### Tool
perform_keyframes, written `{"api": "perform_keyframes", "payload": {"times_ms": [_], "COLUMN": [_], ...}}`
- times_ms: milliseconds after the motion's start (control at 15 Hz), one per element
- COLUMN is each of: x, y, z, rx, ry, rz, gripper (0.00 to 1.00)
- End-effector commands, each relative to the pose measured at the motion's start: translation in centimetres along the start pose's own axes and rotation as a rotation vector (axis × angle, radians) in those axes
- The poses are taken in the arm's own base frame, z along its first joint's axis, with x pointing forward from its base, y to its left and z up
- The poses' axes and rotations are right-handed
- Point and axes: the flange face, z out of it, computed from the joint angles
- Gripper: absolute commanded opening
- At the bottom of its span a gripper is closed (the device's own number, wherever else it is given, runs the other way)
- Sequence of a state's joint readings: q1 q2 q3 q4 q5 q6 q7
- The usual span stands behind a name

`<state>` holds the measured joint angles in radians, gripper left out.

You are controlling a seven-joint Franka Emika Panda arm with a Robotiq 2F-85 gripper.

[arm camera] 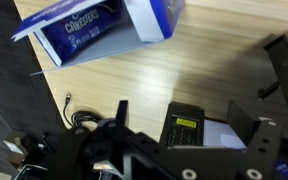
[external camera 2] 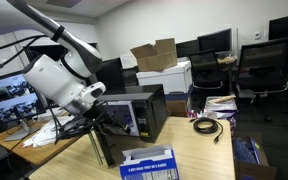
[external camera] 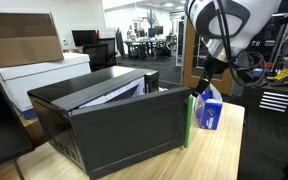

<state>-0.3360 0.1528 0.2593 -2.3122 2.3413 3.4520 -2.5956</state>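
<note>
- Office clutter fills the background, with monitors, chairs and cardboard boxes. Everything near the tool sits on a pale wooden table [external camera: 224,150].
- The gripper [arm camera: 199,95] hangs above the tabletop with its fingers [arm camera: 181,120] spread wide. Nothing is between them and nothing touches them.
- A blue-and-white carton [arm camera: 104,30] lies on the wood ahead of the fingertips, clear of both. It is skewed to the line that joins them.
- In an exterior view this carton [external camera: 211,110] stands just below the tool, close beside a black microwave [external camera: 109,115].
- The control panel on the front of the black microwave lies under the gap between the fingers, close to the palm.
- A coiled black cable [arm camera: 79,120] lies outside one finger, near the tool's flank.
- My judgement is that the wrist should first turn until the fingers square up with two opposite faces of whatever they straddle. Coming down on the carton as it is now angled would push it aside.
- The carton looks light and thin-walled, so it should be closed on gently and low on its body, not on the loose flap end.
- Any descent should be straight and slow, keeping the outer finger off the cable and the arm off the microwave's wall.
</note>
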Motion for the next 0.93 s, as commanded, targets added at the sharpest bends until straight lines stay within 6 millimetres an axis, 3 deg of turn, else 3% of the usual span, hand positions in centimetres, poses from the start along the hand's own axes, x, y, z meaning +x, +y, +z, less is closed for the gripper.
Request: {"api": "perform_keyframes", "payload": {"times_ms": [0,267,533,867], "x": [2.9,6.2,7.9,7.7], "y": [-0.2,-1.4,-2.9,-9.1], "z": [-2.1,-2.8,-1.9,1.4], "rx": [0.003,0.037,0.073,0.205], "ry": [0.074,0.147,0.173,0.104], "rz": [0.082,0.115,0.087,0.017], "gripper": [1.00,1.00,1.00,1.00]}}
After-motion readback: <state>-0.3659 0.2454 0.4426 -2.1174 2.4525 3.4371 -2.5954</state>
